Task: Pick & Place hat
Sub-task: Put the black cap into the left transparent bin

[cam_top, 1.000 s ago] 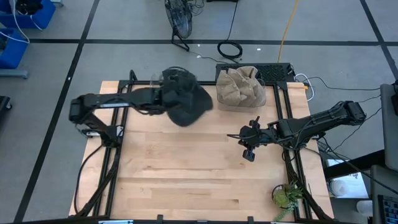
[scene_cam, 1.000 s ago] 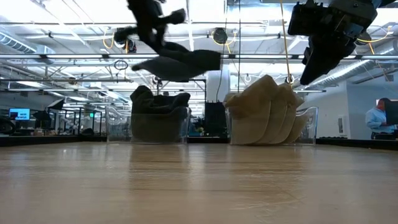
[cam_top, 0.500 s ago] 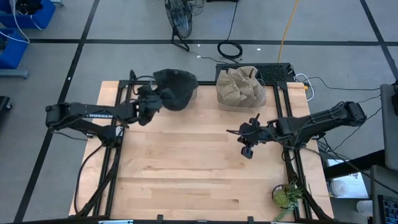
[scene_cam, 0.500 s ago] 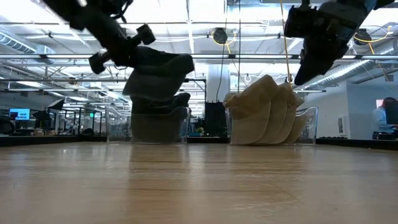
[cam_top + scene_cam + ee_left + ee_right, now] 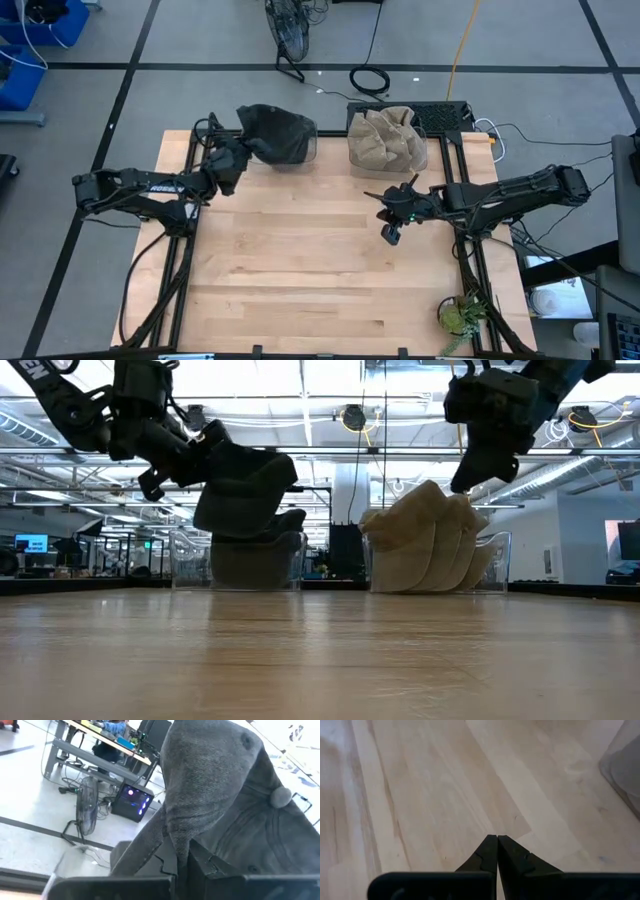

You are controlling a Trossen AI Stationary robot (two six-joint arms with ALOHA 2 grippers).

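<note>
Above the left clear bin [image 5: 300, 155], the left gripper [image 5: 232, 160] has carried the dark hat [image 5: 275, 135] lower and closer, jaws clamped on its crown. That bin seems to hold more dark hats; its neighbour [image 5: 387, 160] holds tan hats [image 5: 385, 135]. Beside it, the right gripper [image 5: 392, 232] hovers, jaws together.

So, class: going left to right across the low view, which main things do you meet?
Left gripper → dark grey hat it holds, above the bin of dark hats → bin of tan hats, with the right gripper above it.
</note>
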